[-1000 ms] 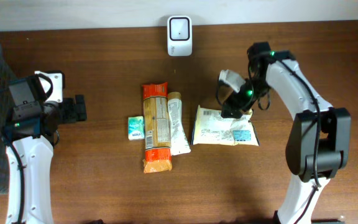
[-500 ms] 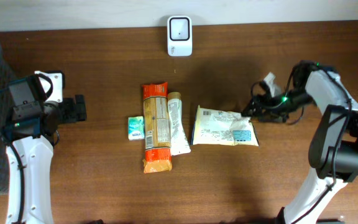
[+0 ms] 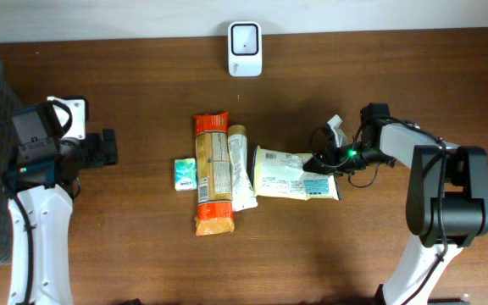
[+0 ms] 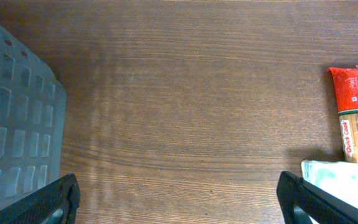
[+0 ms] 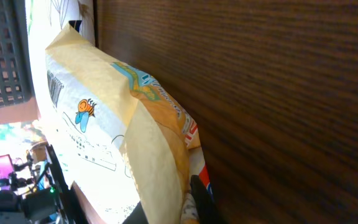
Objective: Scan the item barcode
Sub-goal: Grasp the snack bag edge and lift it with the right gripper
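**Change:** R fingers [image 5: 199, 198] were wide a second ago over far-right corner of pouch [image 3: 295, 174], then drawn off to the right. Now low at its right edge and narrowed onto it; in wrist view, pouch edge runs down between them. Pouch nudged a little left, now just beside tube [image 3: 242, 169].

**Meaning:** grasp just made, lift not begun. Barcode not yet shown to scanner [image 3: 245, 38], well apart at far edge of bench [image 3: 396, 68]. Bar-like print near pouch's upper edge in wrist view, so prob. needs turning toward scanner window.

L fingers [image 4: 48, 202] wide, holding nothing, near basket [image 4: 11, 124] at left; unchanged.

**Materials:**
- Pouch: thin crinkly film, cream w/ blue and orange print, puffed and creased; prob. floppy if lifted by one edge.
- Tube: smooth, pale, flattened.
- Pasta pack [image 3: 212, 174]: long, clear film, orange ends.
- Box [image 3: 185, 174]: small, green-white, carton-like.
- Scanner: white hard plastic, rounded corners.
- Basket: grey plastic lattice.
- Bench: dark wood grain, matte.
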Action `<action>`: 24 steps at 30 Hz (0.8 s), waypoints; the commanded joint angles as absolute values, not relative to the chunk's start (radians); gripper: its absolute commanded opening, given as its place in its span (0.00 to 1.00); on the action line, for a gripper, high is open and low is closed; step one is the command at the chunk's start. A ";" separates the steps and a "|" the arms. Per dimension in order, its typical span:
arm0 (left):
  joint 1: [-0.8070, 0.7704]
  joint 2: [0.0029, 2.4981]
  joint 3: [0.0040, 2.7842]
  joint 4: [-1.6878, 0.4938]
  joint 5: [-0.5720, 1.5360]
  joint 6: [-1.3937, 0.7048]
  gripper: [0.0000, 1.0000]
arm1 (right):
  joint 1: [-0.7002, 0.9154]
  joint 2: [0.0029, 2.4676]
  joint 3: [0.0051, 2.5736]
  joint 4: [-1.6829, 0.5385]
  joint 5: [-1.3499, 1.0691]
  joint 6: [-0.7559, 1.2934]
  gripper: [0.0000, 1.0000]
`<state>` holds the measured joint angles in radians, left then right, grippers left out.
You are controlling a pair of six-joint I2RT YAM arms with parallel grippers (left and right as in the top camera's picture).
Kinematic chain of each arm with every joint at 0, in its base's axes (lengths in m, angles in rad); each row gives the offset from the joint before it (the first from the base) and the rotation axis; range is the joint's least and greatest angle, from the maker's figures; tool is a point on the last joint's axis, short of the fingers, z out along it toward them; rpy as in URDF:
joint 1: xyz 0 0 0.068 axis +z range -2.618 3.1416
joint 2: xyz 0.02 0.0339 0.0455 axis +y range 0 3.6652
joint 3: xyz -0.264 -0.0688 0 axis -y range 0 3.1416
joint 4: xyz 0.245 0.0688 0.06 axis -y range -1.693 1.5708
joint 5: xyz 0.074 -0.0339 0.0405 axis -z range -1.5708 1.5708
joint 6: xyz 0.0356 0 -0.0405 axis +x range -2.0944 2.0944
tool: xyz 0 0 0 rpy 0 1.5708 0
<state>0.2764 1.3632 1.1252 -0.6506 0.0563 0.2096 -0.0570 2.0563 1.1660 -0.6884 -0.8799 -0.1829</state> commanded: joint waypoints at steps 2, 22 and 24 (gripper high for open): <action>0.279 1.359 1.143 -0.649 0.074 0.219 0.99 | -0.048 2.069 1.156 -0.696 -0.828 -0.177 0.04; 0.279 1.359 1.143 -0.649 0.074 0.219 0.99 | -0.044 1.747 1.451 -0.998 -1.157 -0.250 0.04; 0.279 1.359 1.143 -0.649 0.074 0.219 0.99 | -0.017 1.747 1.578 -1.069 -1.166 -0.250 0.04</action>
<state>0.2764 1.3632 1.1252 -0.6506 0.0563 0.2096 -0.0540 1.7779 1.4319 -1.0218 -1.0901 -0.2573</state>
